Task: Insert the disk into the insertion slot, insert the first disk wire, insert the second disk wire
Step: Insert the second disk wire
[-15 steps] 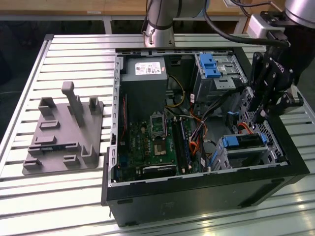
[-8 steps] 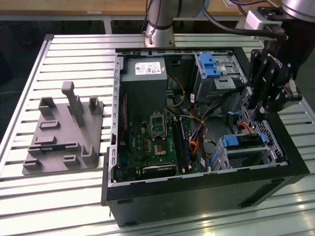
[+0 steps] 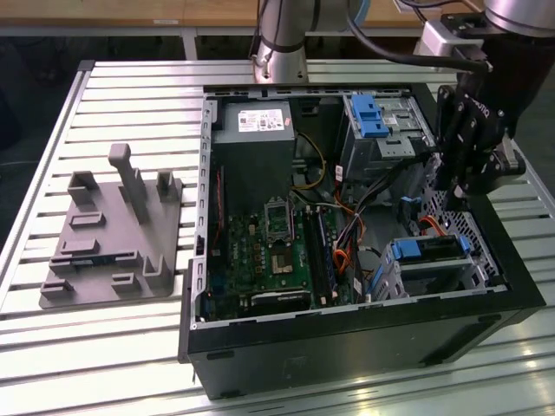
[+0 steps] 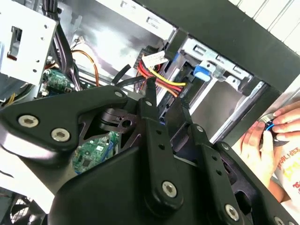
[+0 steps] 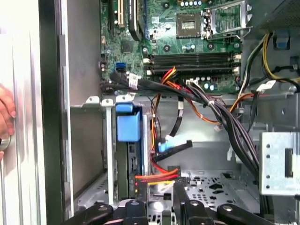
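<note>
Right now the slatted metal bench (image 3: 130, 347) carries an open black computer case (image 3: 347, 347) across its middle. A grey fixture plate (image 3: 104, 251) with upright posts lies toward the bench edge at the exterior view's left, well apart from the case.

Inside the case, the green motherboard (image 3: 277, 260) covers the floor, with a grey power supply (image 3: 256, 147) at the far wall. A taller metal bay (image 3: 381, 130) with a blue latch sits in the far corner at the exterior view's right.

The insertion slot (image 3: 399, 277) stands in the case's near corner on that same side, and its perforated walls also show in the first wrist view (image 5: 108, 154). The disk (image 3: 431, 251) sits inside it. Its blue carrier is framed by the cage walls in both wrist views (image 5: 127, 124) (image 4: 201, 72).

My gripper (image 3: 453, 201) hangs over the case just beyond the slot, pointing down into it. In both wrist views (image 4: 167, 98) (image 5: 158, 194) my two fingers stand parted with a clear gap and nothing is clamped between them. A red and yellow wire bundle (image 5: 157, 177) (image 4: 161, 79) runs just past my fingertips toward the disk.

A person's hand (image 4: 265, 136) (image 5: 5, 115) rests outside the case wall beside the slot.
</note>
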